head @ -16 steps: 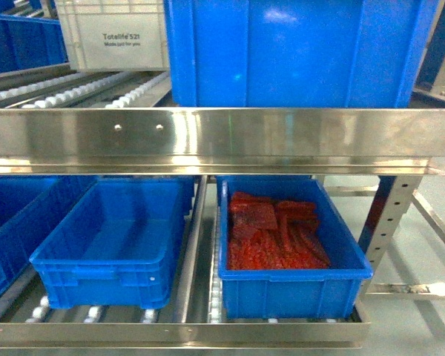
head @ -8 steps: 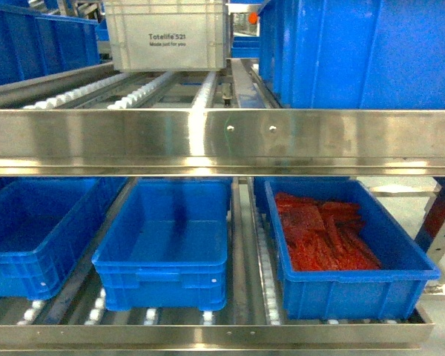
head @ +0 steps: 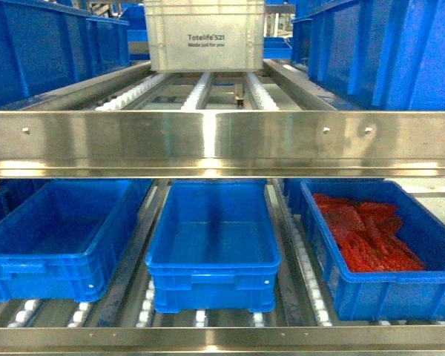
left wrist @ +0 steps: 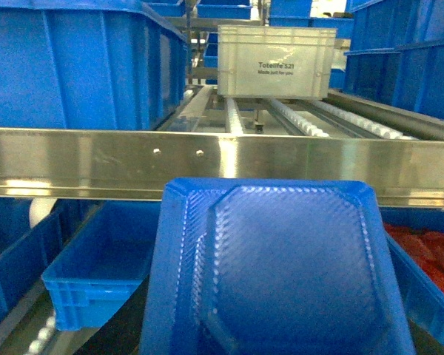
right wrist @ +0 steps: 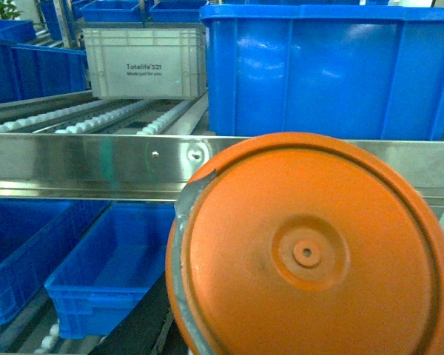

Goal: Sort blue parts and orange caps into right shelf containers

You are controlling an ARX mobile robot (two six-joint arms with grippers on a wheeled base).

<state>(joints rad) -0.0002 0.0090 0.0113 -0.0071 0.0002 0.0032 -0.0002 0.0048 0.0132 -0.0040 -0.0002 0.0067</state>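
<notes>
A blue part, a textured plastic tray shape, fills the lower middle of the left wrist view, and my left gripper holds it with its fingers hidden behind it. An orange cap, round with a small centre boss, fills the lower right wrist view, gripped by my right gripper, whose fingers are also hidden. Large deep blue crates stand on the upper shelf at the right. Neither gripper shows in the head view.
A steel shelf rail crosses in front. The lower level holds two empty blue bins and one with red-orange pieces. A white crate sits on the upper rollers, with blue crates to its left.
The head view has swung left along the rack: the bin of red-orange pieces slid right, a third lower bin came more fully into view at left, and the white crate moved toward centre.
</notes>
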